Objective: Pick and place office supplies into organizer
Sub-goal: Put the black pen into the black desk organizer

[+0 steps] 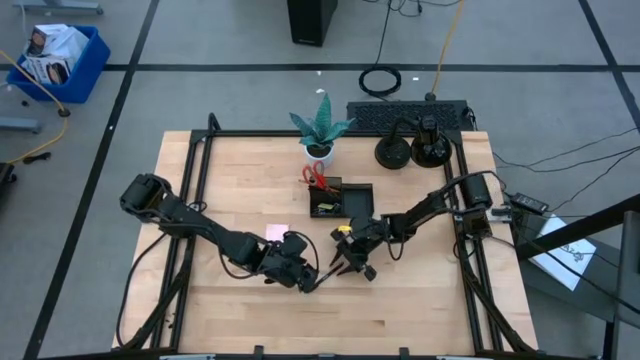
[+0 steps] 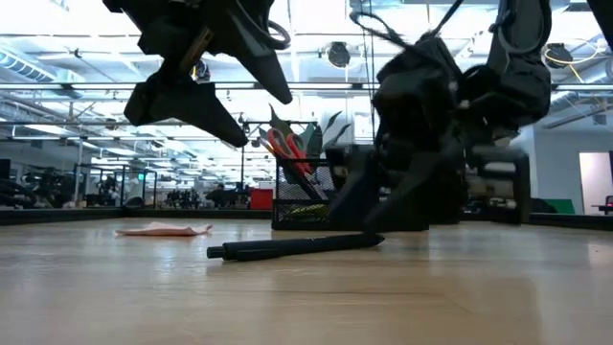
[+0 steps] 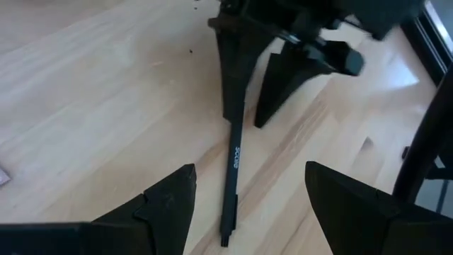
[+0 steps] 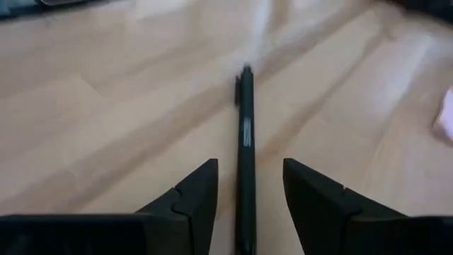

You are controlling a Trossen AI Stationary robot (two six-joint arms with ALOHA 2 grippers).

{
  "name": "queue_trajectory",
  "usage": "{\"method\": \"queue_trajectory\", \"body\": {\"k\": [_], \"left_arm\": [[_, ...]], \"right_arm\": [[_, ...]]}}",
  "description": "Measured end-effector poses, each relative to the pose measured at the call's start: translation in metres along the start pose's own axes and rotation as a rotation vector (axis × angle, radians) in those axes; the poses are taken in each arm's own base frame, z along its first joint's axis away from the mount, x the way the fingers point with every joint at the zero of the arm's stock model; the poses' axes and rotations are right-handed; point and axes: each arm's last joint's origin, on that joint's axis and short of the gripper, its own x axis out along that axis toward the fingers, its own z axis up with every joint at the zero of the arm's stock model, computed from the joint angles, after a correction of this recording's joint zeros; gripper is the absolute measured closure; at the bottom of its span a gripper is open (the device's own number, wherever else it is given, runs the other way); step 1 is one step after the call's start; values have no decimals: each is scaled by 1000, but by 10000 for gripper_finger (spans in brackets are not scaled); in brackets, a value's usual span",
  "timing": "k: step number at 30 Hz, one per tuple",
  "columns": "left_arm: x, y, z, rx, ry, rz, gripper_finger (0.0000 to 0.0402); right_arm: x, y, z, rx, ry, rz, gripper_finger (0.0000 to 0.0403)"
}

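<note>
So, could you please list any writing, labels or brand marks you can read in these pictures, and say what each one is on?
Black pen: pale lettering printed along its barrel, too small and blurred to read.
Blue bin on the floor: printed packaging inside it, too small to read.
Organizer, keyboard, both arms: no readable text.
Nothing else legible.

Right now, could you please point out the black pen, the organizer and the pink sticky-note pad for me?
black pen [image 3: 234, 157]: left wrist view, on the middle of its barrel, by the white print.
organizer [image 1: 352, 190]: high view, on its back rim.
pink sticky-note pad [image 2: 163, 229]: low view, on its flat top.
</note>
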Motion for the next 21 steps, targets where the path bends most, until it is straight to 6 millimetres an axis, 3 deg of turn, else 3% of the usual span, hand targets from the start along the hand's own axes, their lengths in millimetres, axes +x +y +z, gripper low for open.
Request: {"method": "queue_trajectory", "body": {"k": [10, 19, 21], "left_arm": [[0, 0, -1, -26, 11, -2, 135], [0, -1, -1, -31, 45, -17, 135], [0, 0, -2, -25, 46, -15, 135]], "right_arm": [[12, 4, -24, 71, 13, 19, 267], [14, 6, -27, 104, 22, 26, 380], [15, 5, -27, 129, 18, 13, 380]]}}
